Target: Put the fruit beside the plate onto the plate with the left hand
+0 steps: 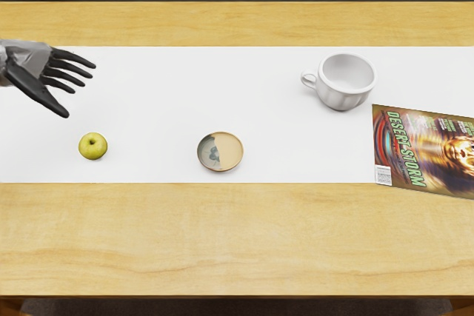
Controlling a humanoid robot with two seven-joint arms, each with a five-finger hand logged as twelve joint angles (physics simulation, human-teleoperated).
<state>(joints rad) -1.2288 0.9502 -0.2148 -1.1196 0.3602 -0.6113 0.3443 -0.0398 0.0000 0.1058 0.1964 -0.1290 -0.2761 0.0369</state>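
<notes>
Left hand hovers with fingers spread (holding nothing) above the green apple, left of the plate

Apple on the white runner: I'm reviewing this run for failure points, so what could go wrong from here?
1. The apple is round and sits apart from the open left hand; a glancing touch could roll it away.
2. The plate looks small and shallow, so the apple, if released off-centre, might roll off its rim.
</notes>
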